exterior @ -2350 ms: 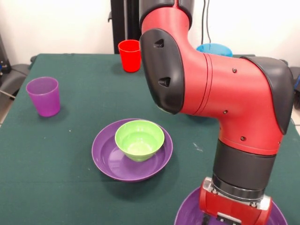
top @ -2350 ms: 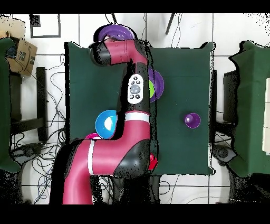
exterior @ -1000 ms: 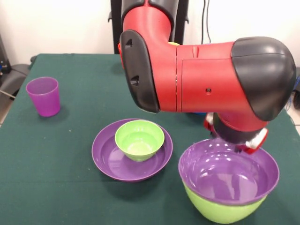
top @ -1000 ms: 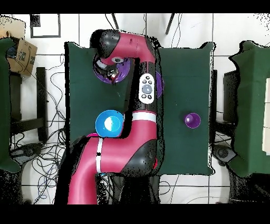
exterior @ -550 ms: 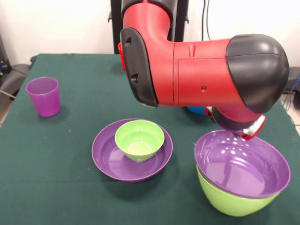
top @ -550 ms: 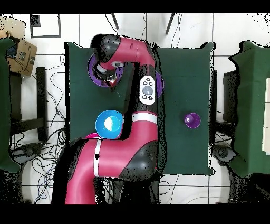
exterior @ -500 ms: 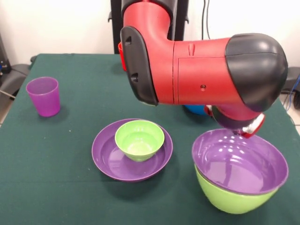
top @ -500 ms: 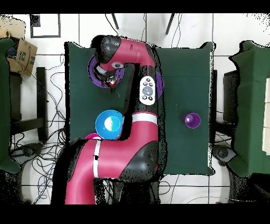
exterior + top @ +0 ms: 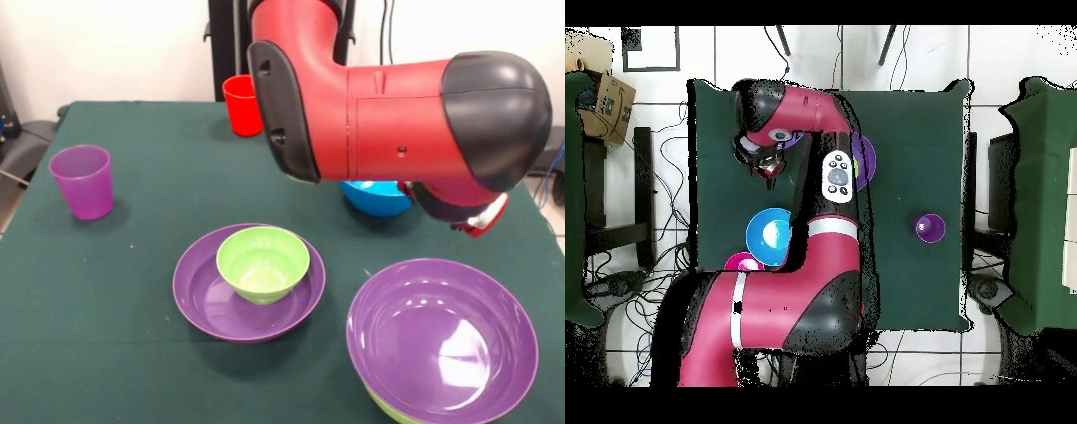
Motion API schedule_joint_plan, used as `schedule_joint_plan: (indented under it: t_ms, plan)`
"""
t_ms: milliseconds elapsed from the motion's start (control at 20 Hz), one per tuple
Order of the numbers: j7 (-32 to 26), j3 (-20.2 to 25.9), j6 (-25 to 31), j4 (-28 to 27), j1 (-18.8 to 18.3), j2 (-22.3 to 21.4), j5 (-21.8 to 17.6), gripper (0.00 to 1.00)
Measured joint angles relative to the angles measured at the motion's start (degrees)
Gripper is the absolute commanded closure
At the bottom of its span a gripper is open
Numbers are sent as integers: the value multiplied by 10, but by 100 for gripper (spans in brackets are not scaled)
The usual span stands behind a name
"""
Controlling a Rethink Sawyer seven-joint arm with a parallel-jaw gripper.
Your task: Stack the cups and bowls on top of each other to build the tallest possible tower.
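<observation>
A large purple bowl (image 9: 441, 340) sits level at the near right, nested in a lime green bowl of which only a sliver (image 9: 380, 409) shows under its rim. My gripper (image 9: 465, 221) hangs just above and behind that rim, apart from it and mostly hidden by the arm; in the overhead view the gripper (image 9: 768, 168) shows beside the arm. A wide purple bowl (image 9: 212, 305) in mid-table holds a small lime green bowl (image 9: 263, 262). A blue bowl (image 9: 378, 196) stands behind my arm. A purple cup (image 9: 82, 181) stands at the left and a red cup (image 9: 244, 104) at the back.
My bulky red and black arm (image 9: 397, 124) spans the right half of the front view and hides part of the table behind it. In the overhead view the arm covers the mid-table bowls; the blue bowl (image 9: 770, 237) and purple cup (image 9: 929, 227) show beside it.
The purple and lime green bowl pair, which hung tilted under the gripper, now rests lower and level at the near right. The gripper has risen and drawn back from its rim.
</observation>
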Motion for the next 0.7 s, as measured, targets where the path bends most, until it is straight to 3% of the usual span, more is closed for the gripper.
schedule_joint_plan:
  t_ms: [400, 700]
  plan:
    - [0, 10, -21, 49, 15, -36, 4, 0]
    - [0, 10, -134, 80, 38, -78, 4, 0]
